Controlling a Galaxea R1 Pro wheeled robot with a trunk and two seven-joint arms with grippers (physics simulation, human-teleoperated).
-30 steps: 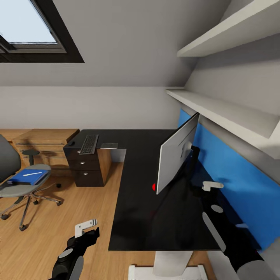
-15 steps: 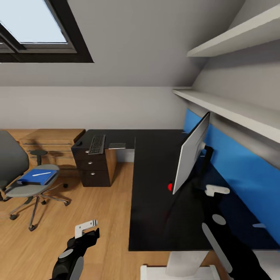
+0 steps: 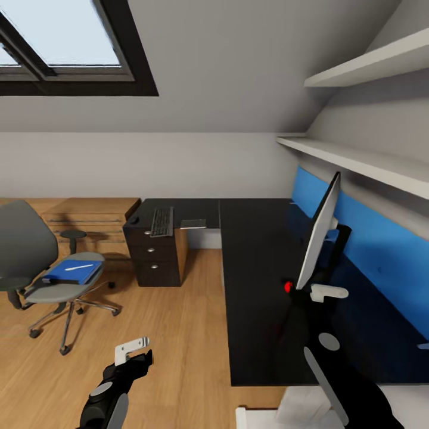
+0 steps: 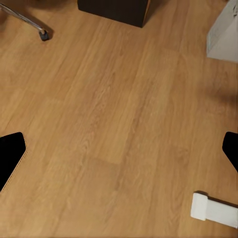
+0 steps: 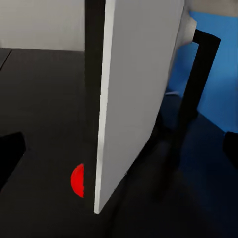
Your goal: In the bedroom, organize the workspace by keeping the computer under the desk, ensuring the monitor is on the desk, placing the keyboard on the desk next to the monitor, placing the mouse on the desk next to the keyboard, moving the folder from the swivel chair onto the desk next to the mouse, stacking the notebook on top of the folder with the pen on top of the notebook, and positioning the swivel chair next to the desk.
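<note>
The glossy black desk (image 3: 256, 286) runs along the blue back panel. The monitor (image 3: 320, 238) stands on it, seen nearly edge-on, with a small red object by the lower corner. My right gripper (image 3: 325, 293) is open just before that corner; in the right wrist view the monitor's pale back (image 5: 134, 99) rises between the spread fingers. At the desk's far end lie the keyboard (image 3: 161, 221), the mouse (image 3: 134, 220) and the notebook (image 3: 193, 224). The swivel chair (image 3: 36, 262) holds the blue folder (image 3: 71, 272) with the pen (image 3: 79, 267) on it. My left gripper (image 3: 134, 351) hangs open over bare floor.
A black three-drawer unit (image 3: 156, 256) stands under the desk's far end, and an oak dresser (image 3: 95, 217) is beyond the chair. White shelves (image 3: 357, 161) overhang the desk. A pale grey box (image 4: 225, 32), perhaps the computer, shows in the left wrist view.
The whole picture has slid to the right, so the camera has moved. The monitor now looks more edge-on. Both arms keep their places in the view.
</note>
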